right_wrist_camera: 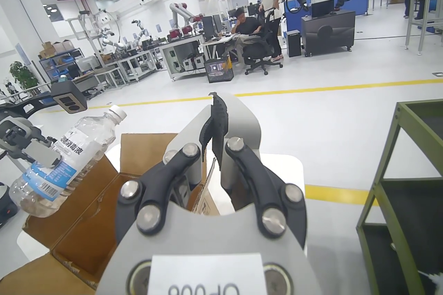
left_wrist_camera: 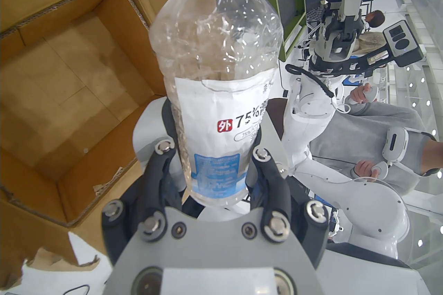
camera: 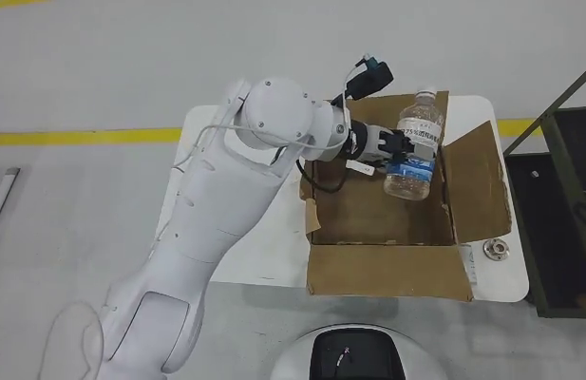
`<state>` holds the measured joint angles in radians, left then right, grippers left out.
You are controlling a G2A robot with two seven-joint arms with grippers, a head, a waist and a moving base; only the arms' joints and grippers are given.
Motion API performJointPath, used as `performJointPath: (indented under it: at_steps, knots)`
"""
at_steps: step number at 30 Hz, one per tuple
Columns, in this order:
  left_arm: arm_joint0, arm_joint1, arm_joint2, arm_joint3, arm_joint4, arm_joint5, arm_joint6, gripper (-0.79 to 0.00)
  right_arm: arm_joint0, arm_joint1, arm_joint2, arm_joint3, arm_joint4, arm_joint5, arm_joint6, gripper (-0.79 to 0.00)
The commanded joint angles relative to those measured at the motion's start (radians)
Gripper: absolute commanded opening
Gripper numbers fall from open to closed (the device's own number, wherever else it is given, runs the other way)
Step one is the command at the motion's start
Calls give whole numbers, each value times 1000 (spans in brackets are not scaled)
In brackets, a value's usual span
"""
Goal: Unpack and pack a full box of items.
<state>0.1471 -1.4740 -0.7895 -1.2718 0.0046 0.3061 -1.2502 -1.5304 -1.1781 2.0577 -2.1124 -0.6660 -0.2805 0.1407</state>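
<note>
Plastic bottle (left_wrist_camera: pixel 214 44) in left claw (left_wrist_camera: pixel 213 168) above box (camera: pixel 387 271); right-wrist view: right claw (right_wrist_camera: pixel 218 123) closed.

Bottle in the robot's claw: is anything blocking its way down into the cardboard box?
Nothing visible. The left gripper holds the bottle above the open box, whose flaps fold outward, and the floor that shows below is bare.

Bottle (left_wrist_camera: pixel 214 68): betw. jaws of L gripper (left_wrist_camera: pixel 214 154), cap end pointing away from them.
Box (camera: pixel 378 209): on table (camera: pixel 264 247), below L jaws & bottle.
R gripper (right_wrist_camera: pixel 216 123): box just beyond & below its jaws; bottle well off to one side, rack (camera: pixel 549 237) on the other.
</note>
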Motion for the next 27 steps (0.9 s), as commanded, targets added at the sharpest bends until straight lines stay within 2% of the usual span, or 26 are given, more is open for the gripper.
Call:
performJointPath:
  at_steps: [1, 6, 8, 13, 24, 27]
  knots:
    - [-2, -2, 20, -9, 22, 49, 0, -785, 3, 1, 4, 3, -9, 2, 2, -785]
    - [-6, -27, 91, 12, 11, 207, 22, -785, 11, 3, 9, 11, -18, 22, 6, -785]
    - [-28, -41, 151, 21, 46, 274, 12, -785, 12, 3, 8, 12, -18, 24, 7, -785]
    - [-66, -75, 269, 80, 11, 292, 28, -785, 8, 4, 4, 14, -17, 27, 7, -785]
    - [-66, -75, 269, 80, 11, 292, 28, -785, 14, 5, -3, 15, -13, 33, 4, -785]
    - [-63, -72, 289, 75, 61, 302, 38, -785, 11, 5, -9, 12, -14, 36, -1, -785]
